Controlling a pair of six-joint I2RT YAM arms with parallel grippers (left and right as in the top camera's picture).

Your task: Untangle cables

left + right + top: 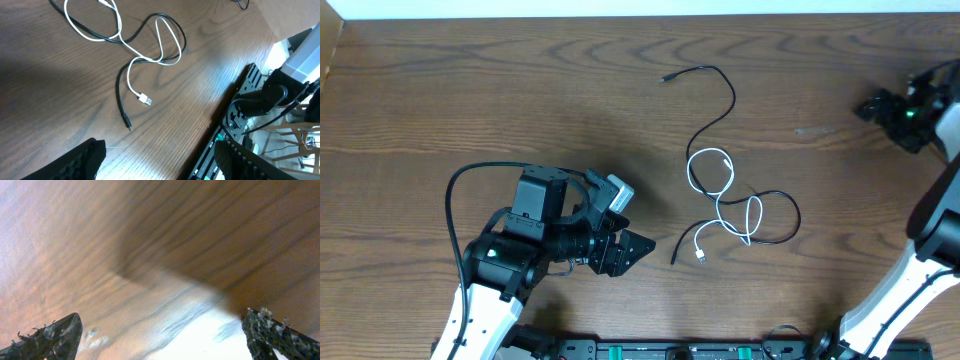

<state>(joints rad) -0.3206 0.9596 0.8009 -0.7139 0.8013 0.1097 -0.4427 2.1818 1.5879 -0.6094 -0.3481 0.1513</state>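
Observation:
A white cable (723,190) and a thin black cable (725,95) lie looped over each other at the middle of the wooden table. In the left wrist view the white cable (137,62) ends in a plug (146,100), and the black cable (120,95) crosses it. My left gripper (632,247) is open and empty, left of the cables' near ends; it also shows in the left wrist view (160,160). My right gripper (876,106) is open and empty at the far right, away from the cables; its own view (160,335) shows only bare wood.
The table (470,100) is dark wood. A black rail with green connectors (660,350) runs along the front edge between the arm bases. A thick black wire (455,190) arcs from the left arm. The table's front edge (225,105) shows in the left wrist view.

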